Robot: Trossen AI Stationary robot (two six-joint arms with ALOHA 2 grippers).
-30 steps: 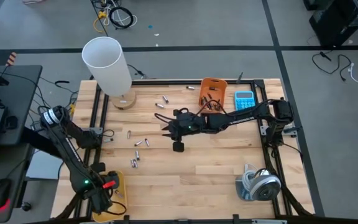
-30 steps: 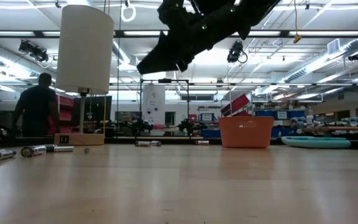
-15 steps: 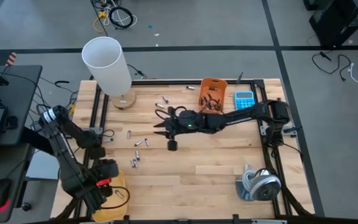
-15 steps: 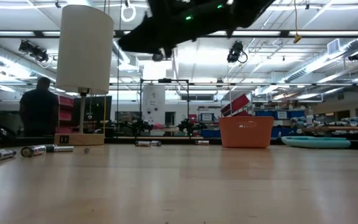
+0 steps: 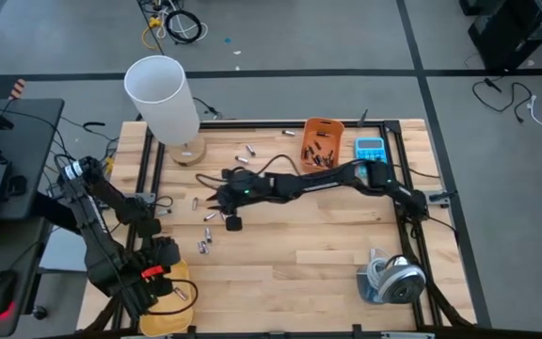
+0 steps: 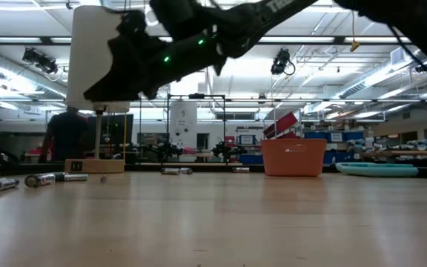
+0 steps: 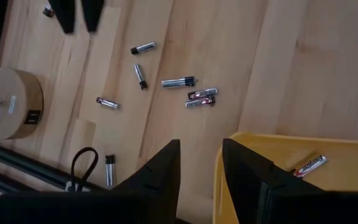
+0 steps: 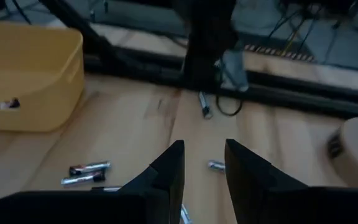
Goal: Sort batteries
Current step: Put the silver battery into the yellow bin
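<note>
Wooden table (image 5: 299, 245): right gripper (image 5: 216, 200) hangs over loose batteries (image 5: 212, 217), fingers apart, empty. Left gripper (image 5: 163, 282) sits over the yellow bin (image 7: 278, 162), also parted.

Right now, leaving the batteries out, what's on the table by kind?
Bins: 2, an orange bin and a yellow bin
Lamp: 1
Blue calculator: 1
Silvery roll-like object: 1
Total: 5
</note>
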